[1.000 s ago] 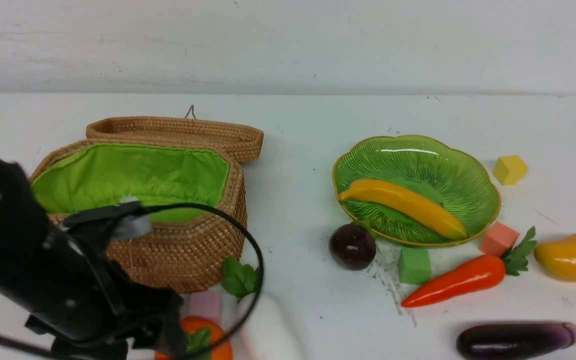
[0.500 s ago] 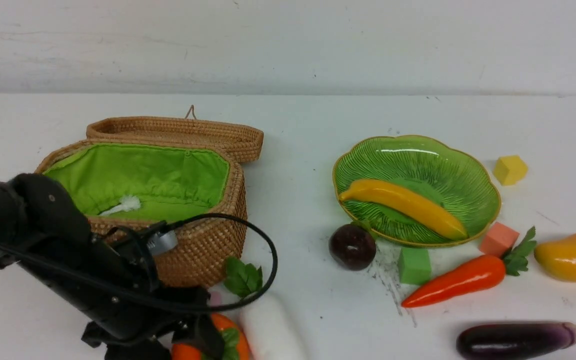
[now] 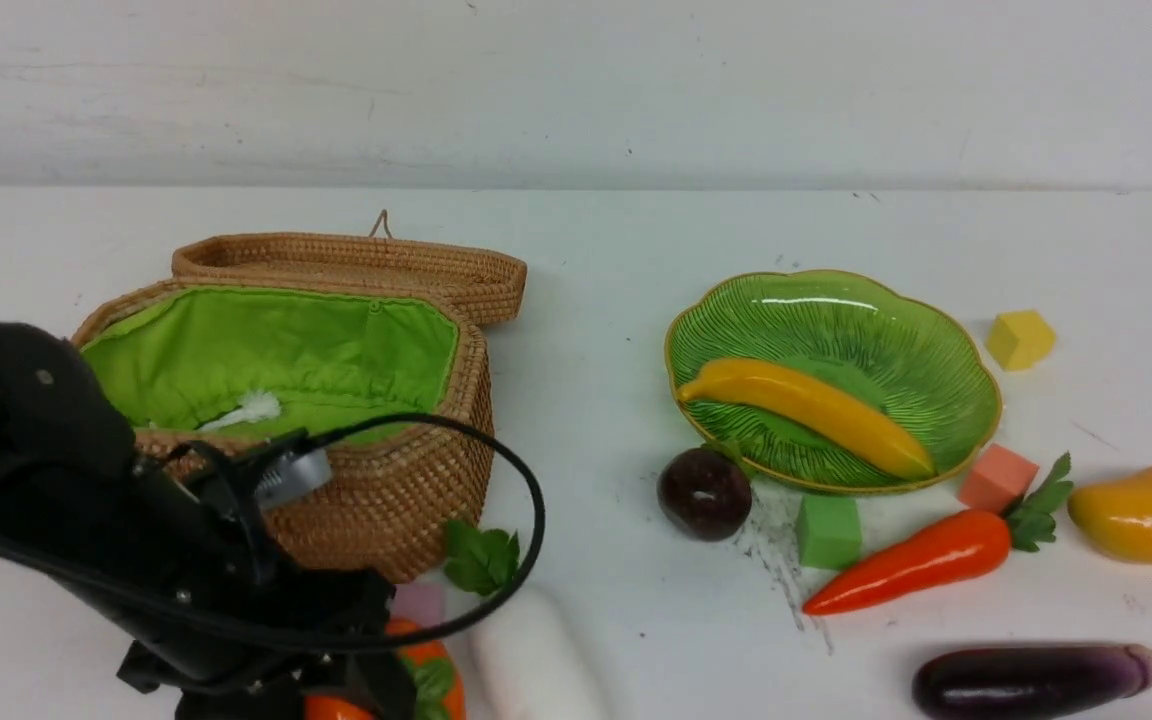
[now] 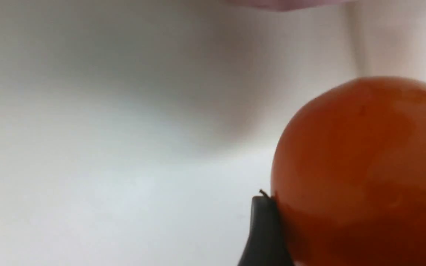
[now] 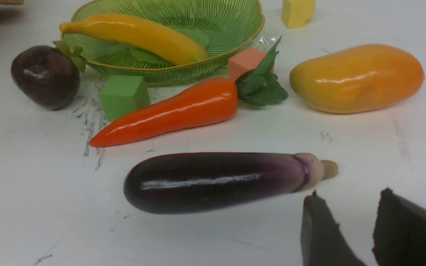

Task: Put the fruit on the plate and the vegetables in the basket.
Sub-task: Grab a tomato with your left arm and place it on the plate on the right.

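Persimmon (image 4: 364, 166): sits low at the near edge of the table (image 3: 596, 400), in front of the basket (image 3: 386, 500) and just beside the radish (image 3: 536, 665); it is not on the plate (image 3: 896, 320).
Left gripper (image 3: 376, 690): down at the persimmon; one dark finger (image 4: 264, 236) touches its side and the second is out of sight, so I cannot tell if it grips.
Plate: right of the basket, with the banana (image 3: 816, 405) lying slantwise in it.
Other fruit: plum (image 3: 704, 492) just beside the plate's near rim; mango (image 3: 1151, 510) at the far right.
Vegetables: carrot (image 3: 911, 562) in front of the plate; eggplant (image 3: 1031, 680) nearer to the robot; all three on the table.
Basket: lid (image 3: 356, 262) folded back, green lining showing.
Right gripper (image 5: 350, 197): low beside the eggplant's stalk end, fingers apart, holding no thing.
Foam cubes: green cube (image 3: 828, 530) between plum and carrot.
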